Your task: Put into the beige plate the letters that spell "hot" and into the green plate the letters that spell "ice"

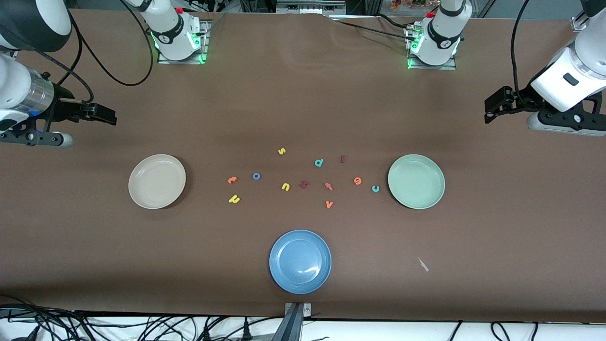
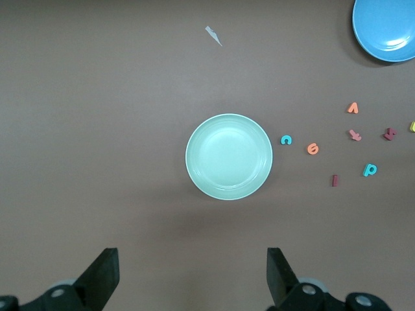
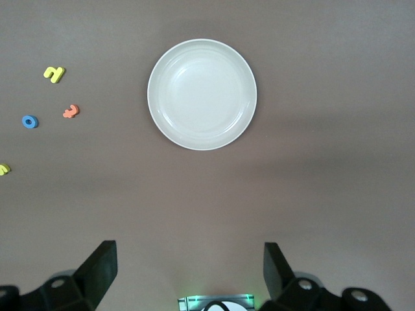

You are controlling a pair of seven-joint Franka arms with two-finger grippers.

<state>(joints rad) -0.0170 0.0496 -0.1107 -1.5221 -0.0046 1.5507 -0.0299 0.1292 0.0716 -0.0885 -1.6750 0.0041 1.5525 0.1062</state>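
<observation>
The beige plate (image 1: 156, 181) (image 3: 201, 94) lies toward the right arm's end, with nothing on it. Beside it are the orange t (image 1: 232, 180) (image 3: 71, 111), blue o (image 1: 256, 176) (image 3: 30, 121) and yellow h (image 1: 234, 199) (image 3: 54, 73). The green plate (image 1: 416, 181) (image 2: 229, 156), also bare, lies toward the left arm's end. By it are the teal c (image 1: 375, 188) (image 2: 286, 139), orange e (image 1: 358, 180) (image 2: 313, 148) and dark red i (image 1: 342, 158) (image 2: 334, 180). My left gripper (image 1: 492, 110) (image 2: 192, 265) and right gripper (image 1: 102, 113) (image 3: 190, 259) hang open over bare table at their ends, holding nothing.
A blue plate (image 1: 300, 261) sits nearest the front camera. Loose among the letters are a yellow s (image 1: 281, 151), yellow u (image 1: 285, 186), teal d (image 1: 319, 163), orange v (image 1: 329, 204) and two reddish letters (image 1: 304, 184). A white scrap (image 1: 423, 264) lies near the front edge.
</observation>
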